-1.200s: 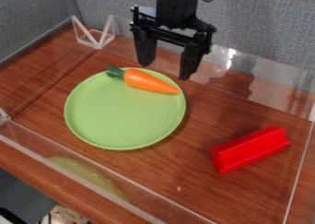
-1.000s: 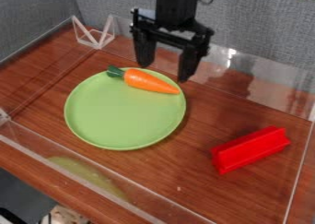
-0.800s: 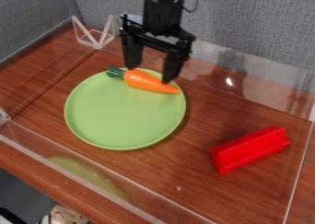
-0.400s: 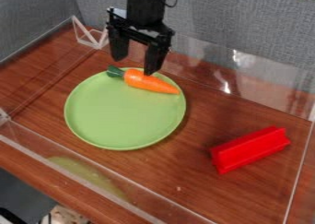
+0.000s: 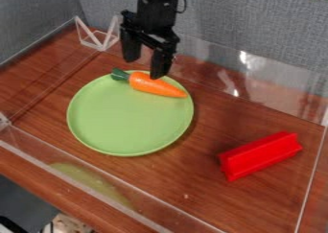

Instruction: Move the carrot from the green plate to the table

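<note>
Lying well apart from the green plate (image 5: 129, 127), a red block (image 5: 260, 156) shares the table (image 5: 212, 184); the gripper (image 5: 148, 57) hovers spread wide by the carrot (image 5: 155, 85).

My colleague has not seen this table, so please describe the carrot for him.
On the wooden table lies a round green plate. At its far edge, below the black jaws, is the carrot: orange, tapered, green-stemmed, unlike the red block.

The black arm reaches down from the top; its jaws (image 5: 146, 59) stand wide open, fingers pointing downward, nothing between them.
</note>
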